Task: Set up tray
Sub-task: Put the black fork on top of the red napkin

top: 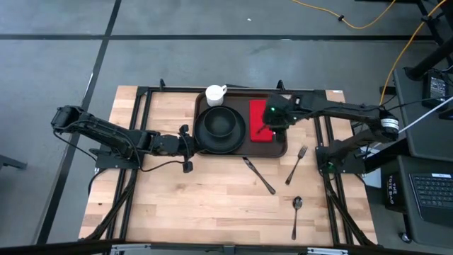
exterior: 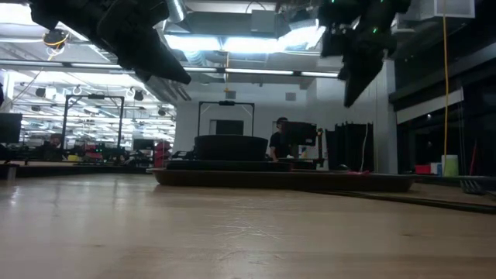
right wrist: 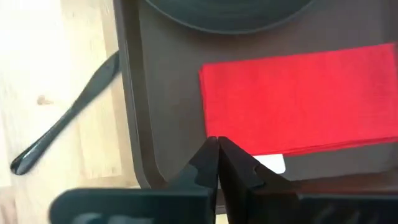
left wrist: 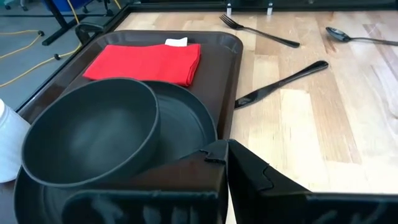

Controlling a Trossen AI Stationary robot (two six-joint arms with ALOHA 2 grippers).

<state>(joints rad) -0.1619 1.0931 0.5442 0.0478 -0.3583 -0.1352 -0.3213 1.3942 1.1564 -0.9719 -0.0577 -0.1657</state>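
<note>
Nearest your overhead camera, the left arm reaches in over the pale wooden worktop, and you see its left tool just beside the left edge of the tray, fingers pressed together with nothing between them. Moving right, you find the dark brown tray lying flat at the far middle of the worktop. On its left part sits a round black plate with a black bowl on it, and a white mug stands at the tray's far left corner. To the right of the plate, still inside the tray, lies a folded red napkin. Your right tool is over the napkin's right side; its wrist camera shows the fingers closed tip to tip at the napkin's edge, gripping nothing you can make out. Off the tray, a knife lies in front of it and, further right, a fork and a spoon lie on the bare wood.
</note>
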